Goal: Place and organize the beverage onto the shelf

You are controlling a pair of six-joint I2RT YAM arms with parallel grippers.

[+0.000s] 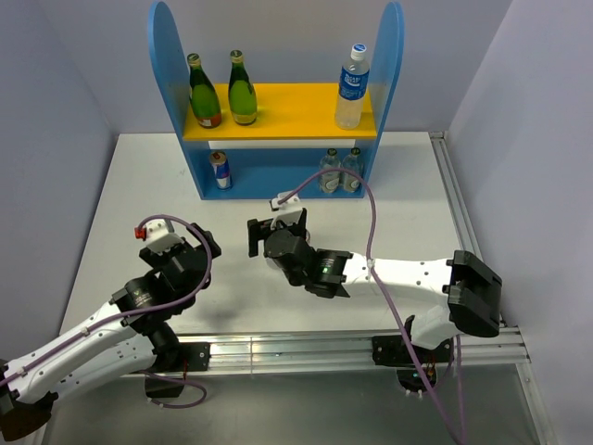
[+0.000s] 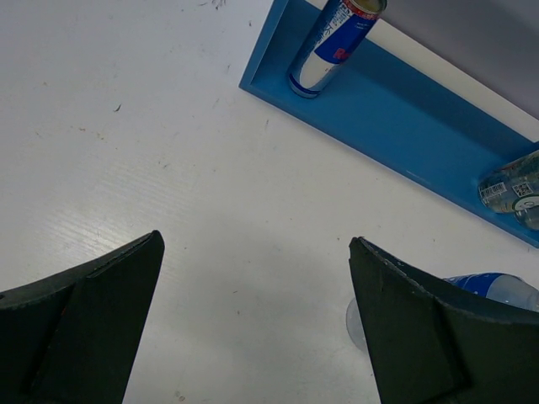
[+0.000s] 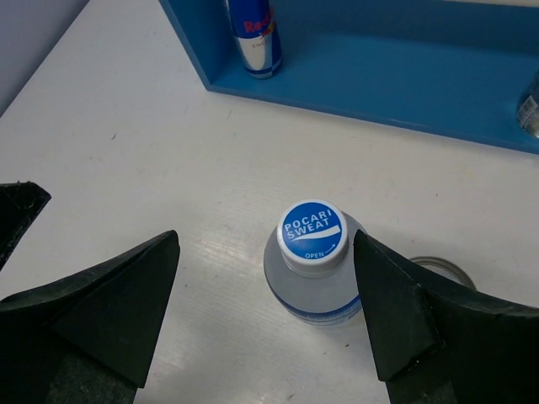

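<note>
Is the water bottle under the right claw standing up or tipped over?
Upright: the water bottle stands on the table, its blue cap facing straight up at the wrist camera.

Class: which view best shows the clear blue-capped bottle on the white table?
Right wrist: the clear blue-capped bottle is centred, cap legible. Left wrist shows only a sliver behind a finger; from above, the right gripper hides it.

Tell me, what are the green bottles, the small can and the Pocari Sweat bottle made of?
The green bottles look like glossy dark glass, judging by sharp highlights; tinted plastic is possible. The small can seems metal: silvery, reflective body. The Pocari Sweat bottle appears clear plastic, see-through below a matte blue plastic cap.
</note>
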